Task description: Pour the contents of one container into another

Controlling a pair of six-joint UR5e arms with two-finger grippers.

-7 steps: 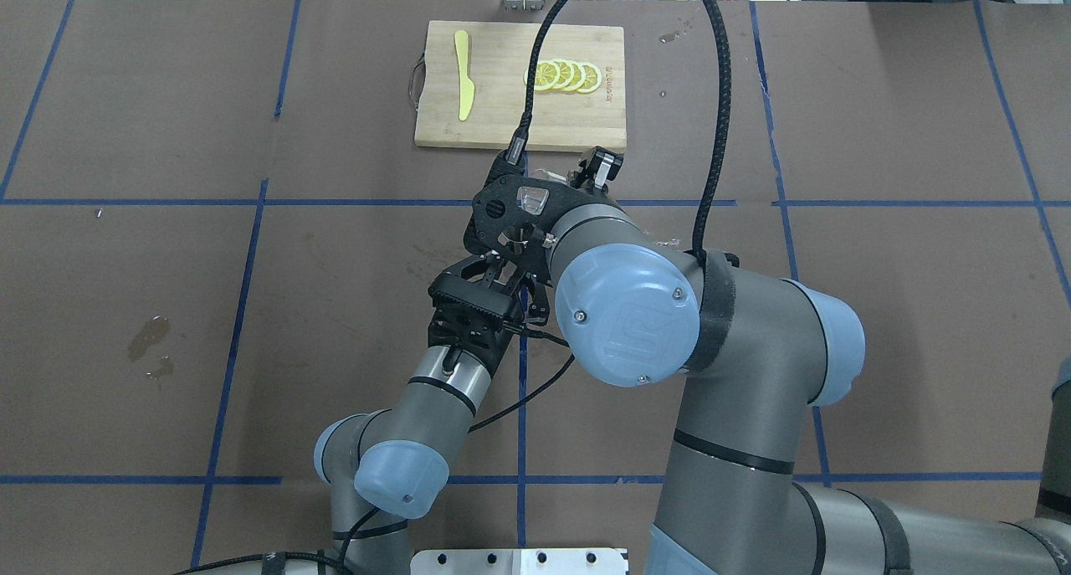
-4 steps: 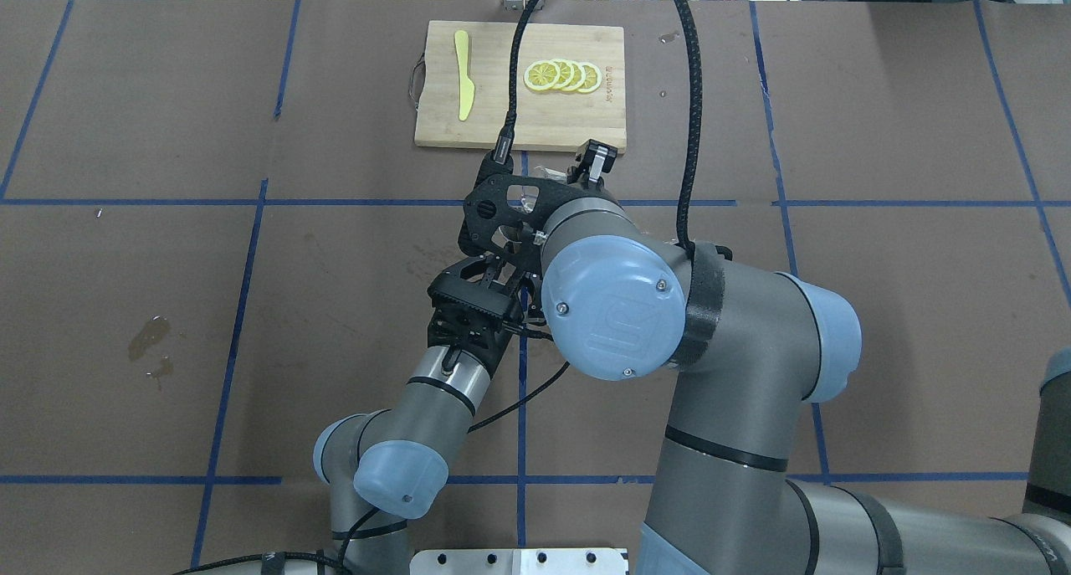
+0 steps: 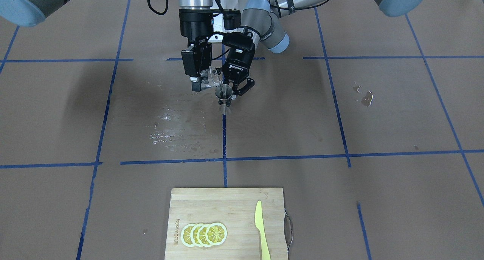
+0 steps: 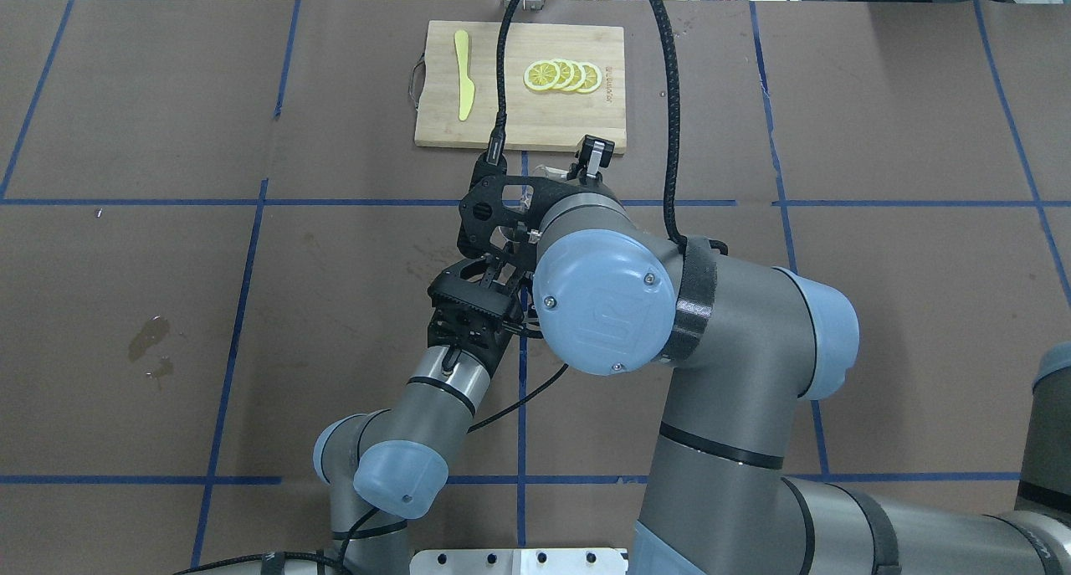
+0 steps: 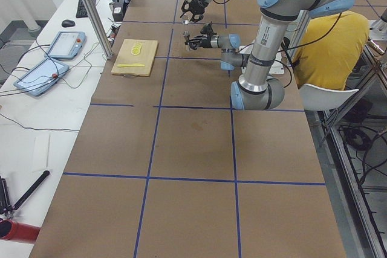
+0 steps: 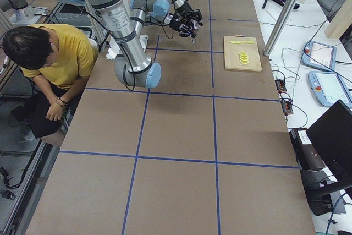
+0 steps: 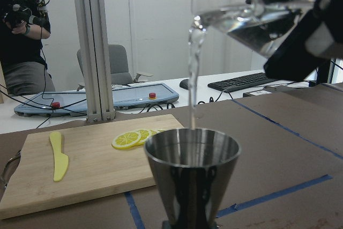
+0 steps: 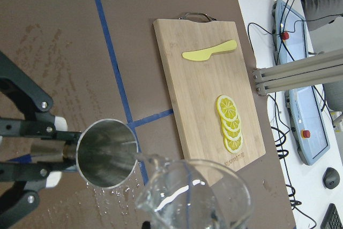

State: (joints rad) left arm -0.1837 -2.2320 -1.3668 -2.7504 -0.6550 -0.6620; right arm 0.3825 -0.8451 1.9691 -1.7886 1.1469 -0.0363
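My right gripper [image 3: 199, 79] is shut on the clear glass tumbler [image 3: 210, 78], which is tilted steeply above the table's middle. A thin stream of water falls from the tumbler's lip [image 7: 252, 9] into the silver jigger [image 7: 193, 167]. The jigger [image 3: 224, 94] is upright, with my left gripper [image 3: 228, 98] shut on its narrow waist. In the right wrist view the jigger's open mouth [image 8: 106, 154] lies just left of the tumbler [image 8: 195, 197], and the left fingers [image 8: 40, 127] flank it. In the overhead view the right wrist hides both vessels.
A bamboo cutting board [image 4: 519, 115] with lemon slices [image 4: 562, 75] and a yellow knife [image 4: 463, 74] lies at the far side. Wet streaks [image 3: 177, 133] and small drops [image 3: 365, 97] mark the brown mat. A seated person in yellow [image 6: 52, 53] is behind the robot.
The right arm's wrist and elbow have shifted slightly to the left in the overhead view, and its cable has swung left. The left arm has stayed still.
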